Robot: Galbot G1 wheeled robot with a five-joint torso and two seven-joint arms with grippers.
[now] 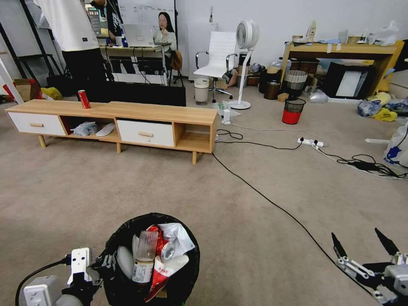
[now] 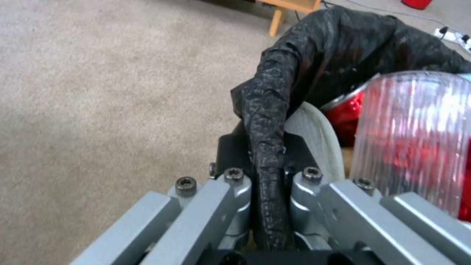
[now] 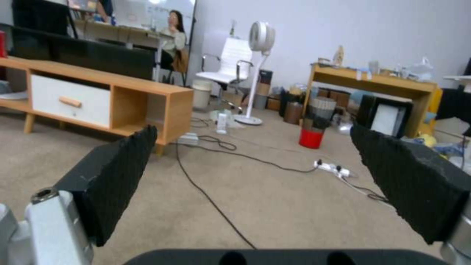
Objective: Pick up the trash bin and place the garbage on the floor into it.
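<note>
Black liner covers the rim of the bin [image 1: 153, 259], which sits low in the head view just before the robot, on its left side. The left claw [image 1: 100, 265] is clamped on the near-left part of that rim; the left wrist view shows its two grey fingers [image 2: 235, 191] pinched tight on a fold of liner and rim [image 2: 267, 147], one finger outside the bin and one inside. Whether the bin's base touches the floor [image 1: 238, 199] cannot be told.

Garbage [image 1: 155, 255] fills the bin nearly to the rim: a clear ribbed bottle [image 1: 145, 248] standing upright, a crushed red can [image 1: 163, 250] beside it, a red-and-white packet [image 1: 163, 272] leaning toward the near side, and pale crumpled tissue [image 1: 178, 236] at the far side. From the left wrist the bottle [image 2: 417, 140] stands just inside the rim with the red can [image 2: 346, 114] behind it.

The right claw [image 1: 365, 246] hangs well apart from the bin at the robot's right, above bare carpet, its black-padded fingers [image 3: 117, 173] spread wide with nothing between them. A black cable [image 1: 272, 204] crosses the floor between the two claws, running back toward a long wooden cabinet [image 1: 161, 114]. An upright red can [image 1: 84, 99] stands on top of the cabinet.
</note>
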